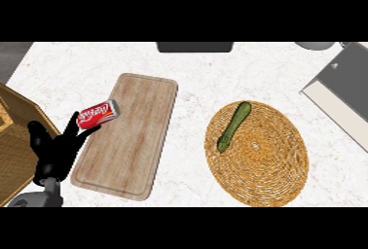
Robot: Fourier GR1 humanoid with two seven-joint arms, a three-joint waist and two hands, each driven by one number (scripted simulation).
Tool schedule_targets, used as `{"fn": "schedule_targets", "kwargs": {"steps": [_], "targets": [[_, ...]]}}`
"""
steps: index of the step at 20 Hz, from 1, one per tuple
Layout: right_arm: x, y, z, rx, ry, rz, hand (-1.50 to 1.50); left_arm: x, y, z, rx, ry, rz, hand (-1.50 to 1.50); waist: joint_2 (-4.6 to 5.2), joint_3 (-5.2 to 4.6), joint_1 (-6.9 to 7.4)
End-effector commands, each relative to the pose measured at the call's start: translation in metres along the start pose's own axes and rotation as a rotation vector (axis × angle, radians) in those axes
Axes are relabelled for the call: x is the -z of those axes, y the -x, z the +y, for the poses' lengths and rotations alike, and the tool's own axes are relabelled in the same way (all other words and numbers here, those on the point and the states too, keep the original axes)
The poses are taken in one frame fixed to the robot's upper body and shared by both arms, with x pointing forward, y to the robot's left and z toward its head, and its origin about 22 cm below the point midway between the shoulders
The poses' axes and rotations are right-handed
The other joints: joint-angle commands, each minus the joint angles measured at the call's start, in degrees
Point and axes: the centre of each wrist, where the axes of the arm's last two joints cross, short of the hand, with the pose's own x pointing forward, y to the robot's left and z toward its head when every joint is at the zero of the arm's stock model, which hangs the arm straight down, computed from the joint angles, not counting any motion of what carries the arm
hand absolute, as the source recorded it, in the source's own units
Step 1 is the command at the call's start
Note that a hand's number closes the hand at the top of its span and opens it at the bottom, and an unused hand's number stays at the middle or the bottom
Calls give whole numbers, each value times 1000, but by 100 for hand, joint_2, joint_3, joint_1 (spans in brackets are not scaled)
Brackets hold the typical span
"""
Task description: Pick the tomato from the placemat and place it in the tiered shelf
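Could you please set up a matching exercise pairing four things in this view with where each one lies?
Things:
1. red can
2. green vegetable
3. wooden board
4. left hand

Places:
A. on the round woven placemat
B. at the left edge of the counter, beside the board
C. at the board's left edge, in the hand's fingers
D. between the hand and the placemat

Pairs: 1-C, 2-A, 3-D, 4-B

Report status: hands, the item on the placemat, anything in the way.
Left hand holding red can, at the cutting board edge. Right hand out of view. Placemat holds a green cucumber, no tomato. Nothing blocking it.
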Motion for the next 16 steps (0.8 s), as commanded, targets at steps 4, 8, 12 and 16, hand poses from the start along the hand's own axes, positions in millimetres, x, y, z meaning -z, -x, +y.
{"fn": "schedule_targets", "kwargs": {"steps": [4, 8, 12, 16], "targets": [[35, 23, 20, -80, -57, 40, 150, 11, 5, -9, 1, 13, 43, 0, 48, -32, 11], [43, 29, 7, -116, -54, 56, 150, 2, 12, 2, 2, 15, 55, 0, 33, -33, 16], [66, 47, 34, -95, -29, 58, 150, 5, 5, -22, 16, 5, 52, 0, 48, -30, 41], [79, 53, 34, -114, -35, 63, 150, 2, 14, -8, 8, 29, 55, 0, 46, -32, 45]]}}
